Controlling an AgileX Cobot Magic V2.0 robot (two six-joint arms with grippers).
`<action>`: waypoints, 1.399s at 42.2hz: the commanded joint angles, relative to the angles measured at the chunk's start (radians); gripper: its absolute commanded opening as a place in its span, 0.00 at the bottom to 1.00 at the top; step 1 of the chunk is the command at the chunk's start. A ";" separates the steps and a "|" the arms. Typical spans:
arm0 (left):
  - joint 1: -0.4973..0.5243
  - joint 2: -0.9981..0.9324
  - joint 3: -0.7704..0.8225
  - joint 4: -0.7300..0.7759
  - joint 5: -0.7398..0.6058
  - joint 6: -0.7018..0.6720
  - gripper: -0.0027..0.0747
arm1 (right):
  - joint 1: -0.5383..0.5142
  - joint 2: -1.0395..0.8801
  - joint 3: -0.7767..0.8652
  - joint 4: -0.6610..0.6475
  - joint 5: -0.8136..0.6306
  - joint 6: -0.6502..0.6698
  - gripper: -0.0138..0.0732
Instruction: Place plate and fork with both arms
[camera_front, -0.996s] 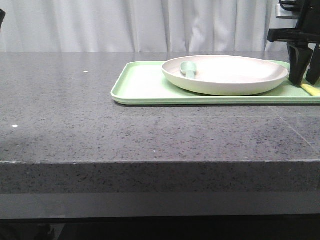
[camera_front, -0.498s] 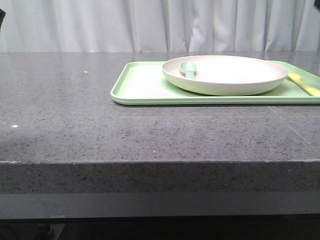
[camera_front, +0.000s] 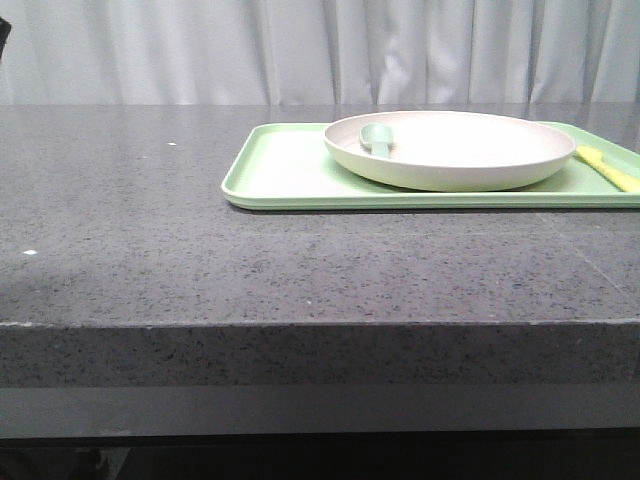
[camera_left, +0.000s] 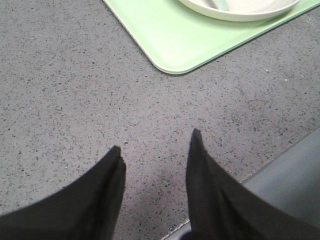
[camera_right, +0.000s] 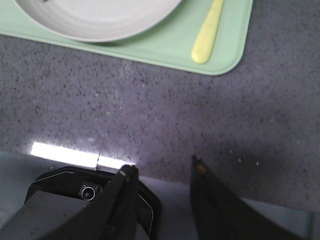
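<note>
Plate sits on the green tray, with a grey-green spoon lying in its bowl. Fork lies flat on the same tray just beside the plate's rim, not touching it.

Left gripper: jaws parted, empty, over bare countertop. The tray corner lies ahead of the fingertips; the plate is further ahead.

Right gripper: jaws parted, empty, near the table edge. The fork handle lies ahead of the tips, well apart from them.

Assessment: both items appear to rest in place, so the step in hand is judged to be the right arm drawing back after letting go of the fork.

Recommendation for a reach:
- Right arm: advance along the fork's axis, descend with jaws straddling the handle, and avoid scraping the tray lip.
- Left arm: approach the plate rim low and level; the spoon may slide if the plate tilts.
</note>
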 joint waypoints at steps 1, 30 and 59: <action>0.002 -0.011 -0.028 -0.011 -0.064 0.001 0.42 | 0.002 -0.132 0.071 -0.011 -0.074 -0.013 0.50; 0.002 -0.011 -0.028 -0.011 -0.085 -0.010 0.10 | 0.000 -0.447 0.290 -0.027 -0.171 0.079 0.20; 0.096 -0.011 -0.028 -0.011 -0.110 -0.088 0.01 | 0.000 -0.447 0.291 -0.027 -0.188 0.079 0.08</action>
